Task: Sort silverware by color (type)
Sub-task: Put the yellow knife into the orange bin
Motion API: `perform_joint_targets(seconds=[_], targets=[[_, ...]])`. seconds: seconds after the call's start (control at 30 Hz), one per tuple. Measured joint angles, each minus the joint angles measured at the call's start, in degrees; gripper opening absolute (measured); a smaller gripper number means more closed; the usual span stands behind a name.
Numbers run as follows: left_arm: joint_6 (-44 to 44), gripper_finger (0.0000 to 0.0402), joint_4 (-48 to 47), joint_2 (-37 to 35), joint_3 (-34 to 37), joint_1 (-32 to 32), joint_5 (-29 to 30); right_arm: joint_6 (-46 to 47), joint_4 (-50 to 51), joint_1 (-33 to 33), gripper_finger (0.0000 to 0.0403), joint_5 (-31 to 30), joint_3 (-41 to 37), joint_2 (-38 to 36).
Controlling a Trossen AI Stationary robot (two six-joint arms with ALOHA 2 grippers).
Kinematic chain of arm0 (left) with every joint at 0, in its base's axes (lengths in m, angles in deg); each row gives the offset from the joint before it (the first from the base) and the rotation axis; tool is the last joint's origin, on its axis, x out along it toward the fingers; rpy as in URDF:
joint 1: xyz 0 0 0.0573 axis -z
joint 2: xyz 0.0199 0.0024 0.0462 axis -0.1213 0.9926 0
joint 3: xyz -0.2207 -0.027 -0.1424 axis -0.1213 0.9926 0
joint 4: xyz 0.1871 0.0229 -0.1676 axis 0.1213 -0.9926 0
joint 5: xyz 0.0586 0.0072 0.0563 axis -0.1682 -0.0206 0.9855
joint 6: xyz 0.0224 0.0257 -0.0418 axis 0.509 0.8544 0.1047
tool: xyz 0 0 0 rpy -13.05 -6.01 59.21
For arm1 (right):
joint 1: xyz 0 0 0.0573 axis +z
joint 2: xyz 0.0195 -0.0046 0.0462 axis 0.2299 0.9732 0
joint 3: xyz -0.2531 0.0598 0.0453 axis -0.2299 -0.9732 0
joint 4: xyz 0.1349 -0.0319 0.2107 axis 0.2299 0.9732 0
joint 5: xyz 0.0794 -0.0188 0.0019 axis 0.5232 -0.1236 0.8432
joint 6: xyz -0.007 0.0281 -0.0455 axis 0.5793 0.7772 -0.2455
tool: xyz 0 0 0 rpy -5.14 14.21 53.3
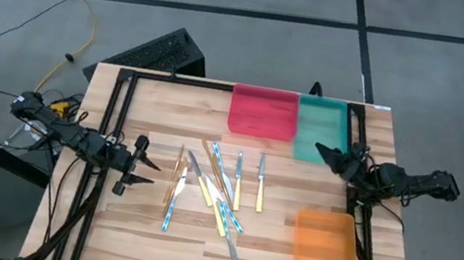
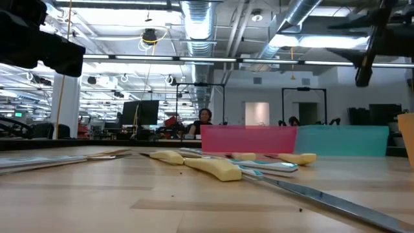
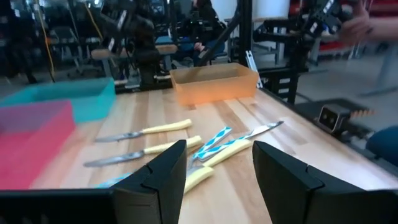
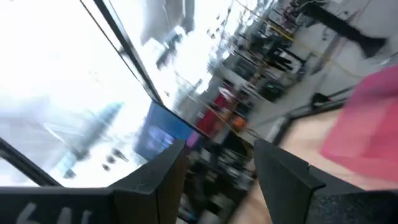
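Observation:
The silverware (image 1: 213, 192) lies flat in a loose scatter on the middle of the wooden table: yellow-handled knives (image 3: 165, 127), blue-handled pieces (image 3: 214, 140) and thin tan sticks (image 1: 176, 177). My left gripper (image 1: 142, 167) hovers open at the table's left side, pointing level toward the scatter; in the left wrist view its fingers (image 3: 168, 171) frame the utensils without touching them. My right gripper (image 1: 323, 154) stands open above the table's right side, beside the teal tray, rolled and tipped upward, with nothing between its fingers (image 4: 283, 171).
A red tray (image 1: 263, 112) and a teal tray (image 1: 318, 130) stand side by side at the far edge. An orange tray (image 1: 325, 252) sits at the near right. A black frame (image 1: 111, 129) runs along the table's left and right sides. Bare wood lies at the near left.

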Motion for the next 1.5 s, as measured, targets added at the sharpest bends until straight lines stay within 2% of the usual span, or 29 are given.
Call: perform_joint_targets(seconds=[0.1,0.23,0.3,0.4,0.5,0.57,0.67,0.8,1.03,1.17,1.37,1.5], targets=[[-4.3,0.0169,0.0,0.0,0.0,0.0,0.0,-0.1,-0.9,0.0,0.021,-0.9,0.0,0.0],[-5.9,0.0169,0.1,0.0,0.0,0.0,1.4,-7.9,-0.3,0.0,0.021,-10.8,0.0,0.0],[-6.5,0.0169,0.0,0.0,0.0,0.0,1.5,-8.8,1.7,0.1,0.021,-13.4,0.0,0.0],[-7.1,0.0169,0.0,0.0,0.0,0.0,1.5,-7.9,5.3,0.2,0.021,-11.3,0.1,0.0],[-7.2,0.0169,0.0,0.0,0.0,0.0,1.5,-2.9,9.1,0.2,0.021,-6.3,0.1,0.0],[-7.2,0.0169,0.0,0.0,0.0,0.0,1.5,-1.6,7.7,0.2,0.021,-2.5,0.1,0.0],[-7.3,0.0169,0.0,0.0,0.0,0.0,1.5,-3.7,3.2,0.2,0.021,0.5,0.4,0.0],[-7.3,0.0169,0.0,0.0,-0.1,0.0,1.5,-9.7,1.9,0.2,0.021,0.9,4.7,2.4],[-7.3,0.0169,0.0,0.0,-0.1,0.0,1.8,-20.0,3.2,0.1,0.021,0.5,16.4,17.0],[-7.3,0.0169,0.0,0.0,-0.1,0.0,2.2,-22.4,12.1,0.1,0.021,-2.7,24.1,27.4],[-7.3,0.0169,0.0,0.0,-0.1,0.0,2.4,-17.2,27.8,0.1,0.021,-8.2,33.9,45.0],[-7.3,0.0169,0.0,0.0,-0.1,0.0,2.4,-11.9,31.2,0.0,0.021,-8.5,38.7,56.2]])
